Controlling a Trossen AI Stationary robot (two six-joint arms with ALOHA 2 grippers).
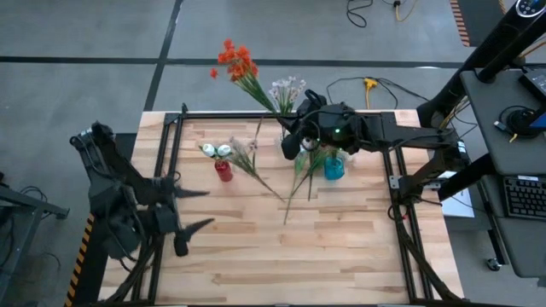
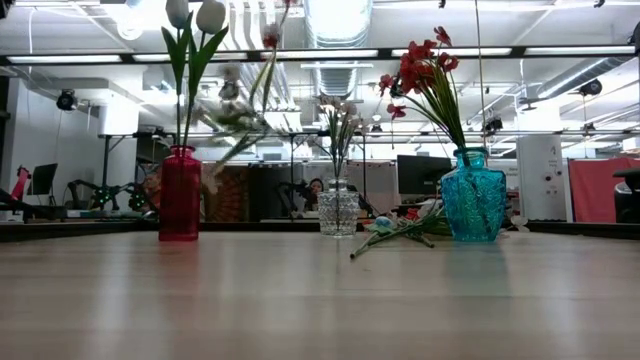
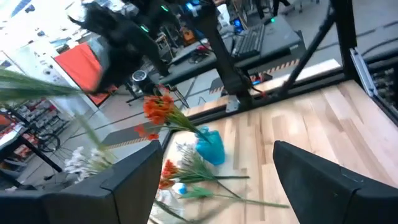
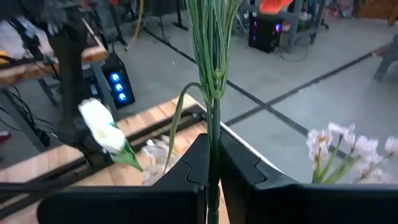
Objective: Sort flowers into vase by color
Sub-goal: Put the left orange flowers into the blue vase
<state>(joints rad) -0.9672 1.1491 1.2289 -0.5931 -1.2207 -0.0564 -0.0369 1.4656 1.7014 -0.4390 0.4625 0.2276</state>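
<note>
The right pincer is pressed together on a green flower stem, hovering above the counter at about twelve o'clock, just beside the blue vase that holds the orange-red blooms. The red vase with white tulip buds stands at ten o'clock from the counter's middle, a clear vase with pale sprays is behind, and loose stems lie between. The left pincer is moving, spread, at nine o'clock.
</note>
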